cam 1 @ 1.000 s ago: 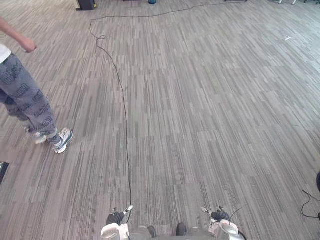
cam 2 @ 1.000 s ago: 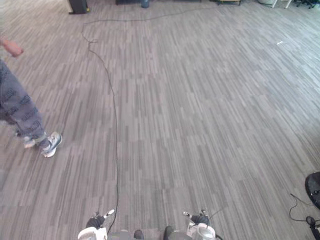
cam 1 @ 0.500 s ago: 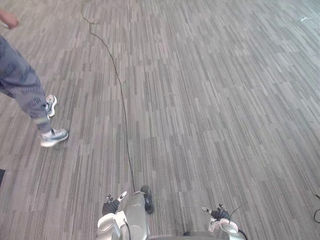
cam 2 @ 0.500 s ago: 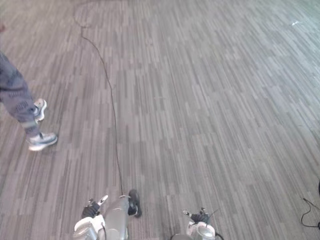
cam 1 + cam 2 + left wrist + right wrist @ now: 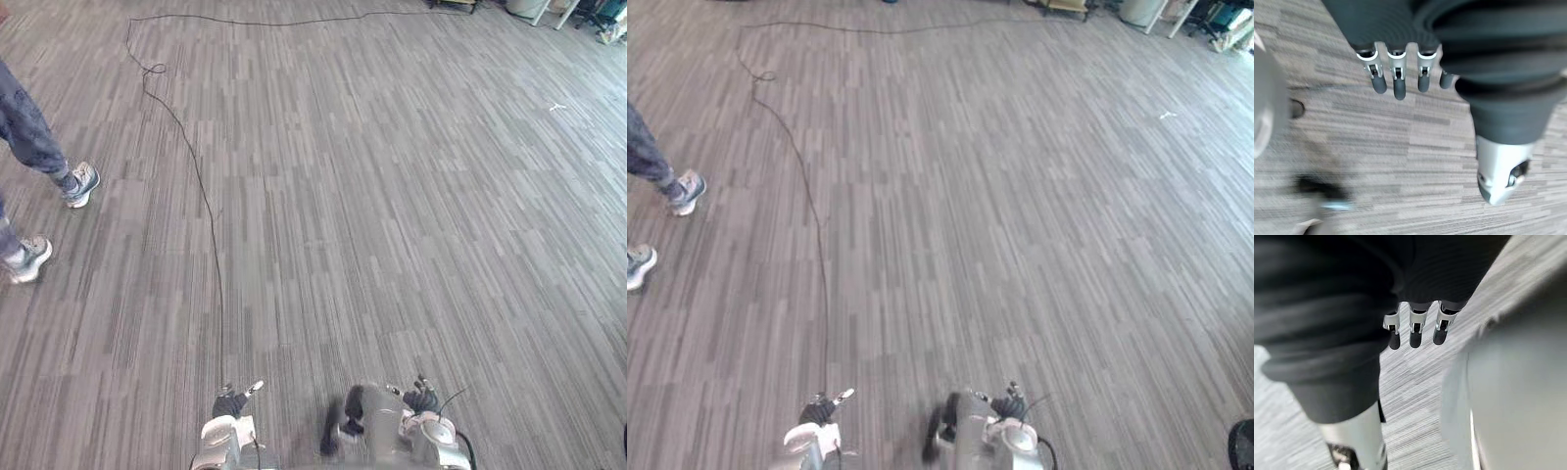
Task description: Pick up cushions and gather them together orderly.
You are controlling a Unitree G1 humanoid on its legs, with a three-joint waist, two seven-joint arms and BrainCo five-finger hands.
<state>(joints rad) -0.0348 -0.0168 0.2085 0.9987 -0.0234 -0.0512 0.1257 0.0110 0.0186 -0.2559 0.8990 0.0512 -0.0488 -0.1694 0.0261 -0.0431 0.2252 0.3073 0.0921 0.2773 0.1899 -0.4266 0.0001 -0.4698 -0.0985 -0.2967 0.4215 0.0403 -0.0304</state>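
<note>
A: What have the hands got?

B: Nothing. The left hand (image 5: 1396,81) hangs with its fingers straight and loose and its thumb apart, and there is only carpet past the tips. The right hand (image 5: 1415,328) is the same, with relaxed fingers and nothing between them.

A: And the cushions?

B: I cannot tell where they lie. Ahead of both hands there is striped grey floor (image 5: 392,215).

A: So what is the step?

B: By my reading it is finding the first cushion. That means walking and looking, not grasping yet.

A: How should it be done well?

B: Keep both hands low and slack, so either one is ready to close round a cushion when one turns up. Take the person (image 5: 24,132) as the mark. They are on the robot's left, ahead of the hands, and seem to be mid-stride with one heel lifted. I would steer away from the person, over the floor that opens out to their side, where a small white scrap (image 5: 556,106) lies well apart from them.

A: What could spoil it?

B: Cutting across the person's path, or sweeping the head round so fast that a cushion at the edge gets missed. Once one is found, I would stop just beside it before reaching. A cushion is probably soft and bulky, so two hands from opposite sides should hold it better than one.
</note>
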